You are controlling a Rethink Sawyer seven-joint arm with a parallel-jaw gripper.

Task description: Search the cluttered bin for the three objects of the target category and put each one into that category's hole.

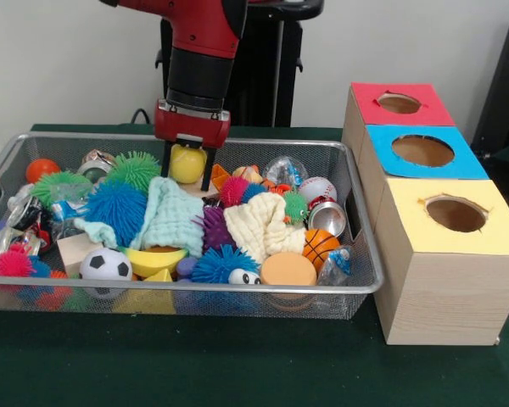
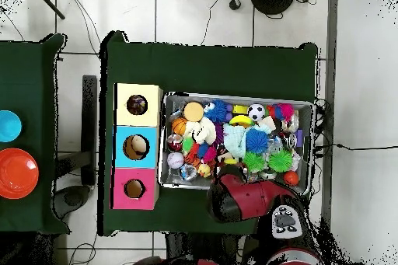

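A wire mesh bin point(image 1: 335, 288) holds a heap of toys: spiky balls, cloths, small sports balls and play food. My gripper point(image 1: 187, 166) hangs over the bin's back middle, and its two black fingers point(image 1: 167, 165) are open around a round yellow toy fruit point(image 1: 187, 163) in the clutter. In the overhead view the red arm point(image 2: 249, 198) covers the gripper at the bin's point(image 2: 237, 96) near edge. To the right of the bin stand three wooden boxes, each with a round hole: red top point(image 1: 369, 97), blue top point(image 1: 382, 140), yellow top point(image 1: 407, 203).
In the bin lie a soccer ball point(image 1: 106, 264), a basketball point(image 1: 320, 246), a baseball point(image 1: 317, 189), a banana point(image 1: 155, 259), an orange disc point(image 1: 288, 270) and a metal can point(image 1: 327, 219). An orange bowl point(image 2: 15, 173) and a blue bowl point(image 2: 8, 125) sit on the side table.
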